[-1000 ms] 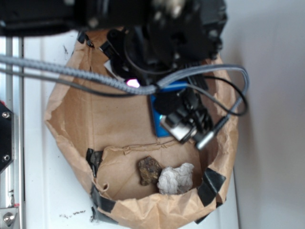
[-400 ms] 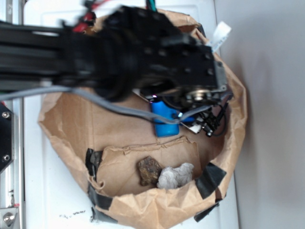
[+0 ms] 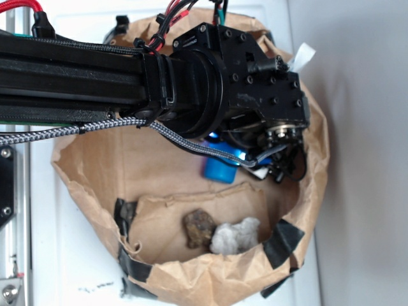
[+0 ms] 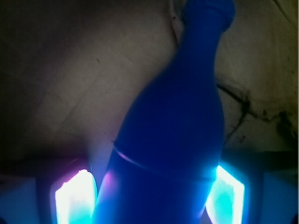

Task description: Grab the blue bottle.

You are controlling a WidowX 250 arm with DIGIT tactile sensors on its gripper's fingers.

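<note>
Bright-blue matte toy bottle with narrow neck and flared lip (image 4: pixel 180 126) lying inside brown paper bag with rolled rim and black tape patches (image 3: pixel 95 172). Black gripper (image 4: pixel 149 198) reaching down into bag from above, glowing fingers (image 4: pixel 74 198) flanking bottle's body on both sides, right one touching, left one with thin gap; firm clamping not discernible. Brown rock-like lump (image 3: pixel 199 227) and crumpled white wad (image 3: pixel 234 236) sitting together near bag's front wall, apart from bottle. Bag resting on white surface (image 3: pixel 64 255).
</note>
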